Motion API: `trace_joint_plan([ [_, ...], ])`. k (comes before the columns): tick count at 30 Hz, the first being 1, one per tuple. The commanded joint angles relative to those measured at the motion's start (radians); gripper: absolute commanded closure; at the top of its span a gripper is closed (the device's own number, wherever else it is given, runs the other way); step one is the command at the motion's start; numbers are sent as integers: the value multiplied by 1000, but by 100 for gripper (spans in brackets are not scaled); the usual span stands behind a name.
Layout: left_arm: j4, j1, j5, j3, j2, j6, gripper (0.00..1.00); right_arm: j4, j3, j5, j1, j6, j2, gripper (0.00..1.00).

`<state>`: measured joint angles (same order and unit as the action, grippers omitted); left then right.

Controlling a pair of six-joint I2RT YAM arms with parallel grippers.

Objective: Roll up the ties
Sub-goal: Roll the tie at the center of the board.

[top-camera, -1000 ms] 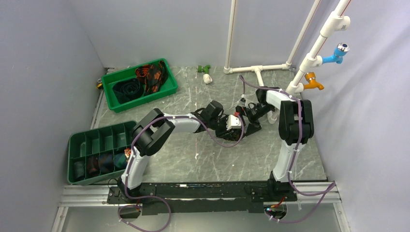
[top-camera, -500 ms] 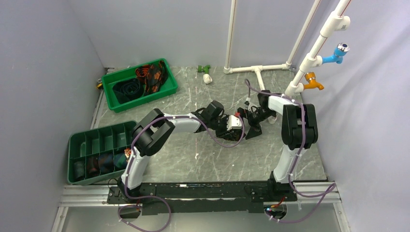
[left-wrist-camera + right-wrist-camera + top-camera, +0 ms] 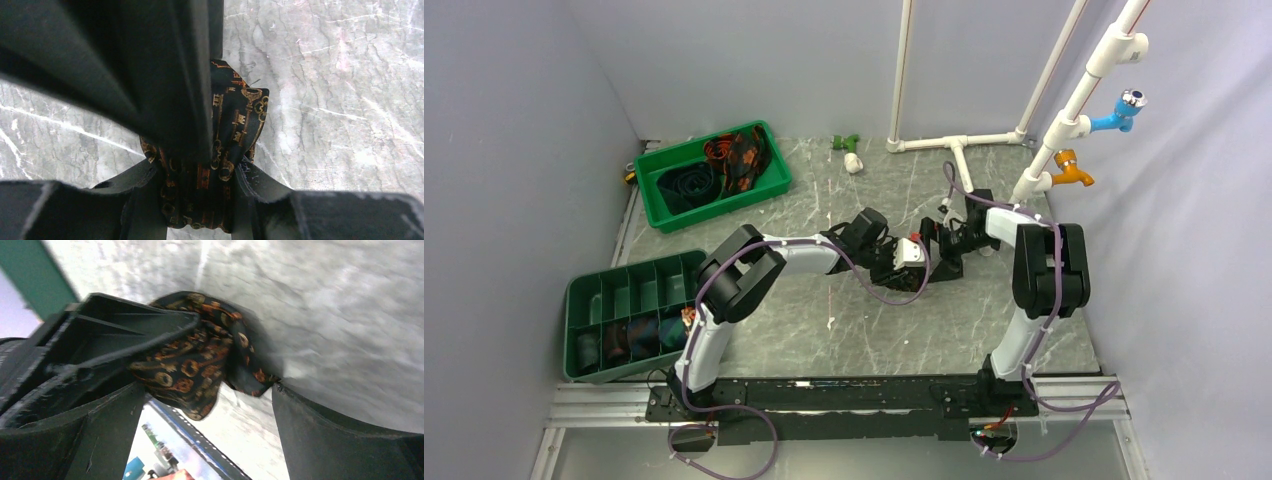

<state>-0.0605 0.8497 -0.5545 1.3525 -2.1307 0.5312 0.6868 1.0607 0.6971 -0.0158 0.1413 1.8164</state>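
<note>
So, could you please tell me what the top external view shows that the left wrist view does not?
Only the top external view shows the left arm and right arm whole, the open green tray of loose ties at the back left, the divided tray by the left arm's base and the white pipes. Only the left wrist view shows the tie up close: dark cloth with an orange key print, pinched in the left gripper. Both show the grey marbled table and the left gripper.
</note>
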Motion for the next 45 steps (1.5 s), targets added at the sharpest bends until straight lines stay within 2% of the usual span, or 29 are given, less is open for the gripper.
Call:
trace_joint_plan([
  [1,205,-3,80,-36,-63,21,93,-216,-60,157,-6,29,49,0],
  [5,205,-4,82,-42,-60,23,93,-268,-87,234,-15,50,-18,3],
  [12,208,-4,84,-34,-63,24,92,-256,-108,266,-20,54,-83,35],
  [15,208,-4,83,-36,-63,22,92,-246,-113,257,-19,46,-89,41],
  [19,196,-4,80,-49,-57,13,88,-231,-103,249,-20,37,-81,67],
  [22,183,-8,53,-59,-49,6,77,-207,-94,235,-19,8,-61,95],
  [23,182,-9,42,-56,-48,5,72,-199,-89,225,-20,4,-50,100],
  [27,117,-27,-37,-68,-18,-12,46,-188,-62,213,-20,-14,-19,100],
  [28,88,-31,-54,-81,-3,-14,35,-183,-57,213,-19,-23,-18,100],
  [30,12,-37,-64,-114,34,-12,22,-166,-45,216,-19,-42,-17,100],
  [31,-29,-39,-69,-134,54,-16,19,-160,-39,217,-19,-51,-16,100],
  [32,-68,-44,-67,-150,75,-24,3,-154,-38,222,-20,-61,-17,100],
  [38,-149,-73,-63,-183,162,-109,1,-123,-30,253,-21,-110,-29,100],
  [45,-271,-72,-66,-324,235,-54,1,-98,-9,285,-50,-132,-39,100],
])
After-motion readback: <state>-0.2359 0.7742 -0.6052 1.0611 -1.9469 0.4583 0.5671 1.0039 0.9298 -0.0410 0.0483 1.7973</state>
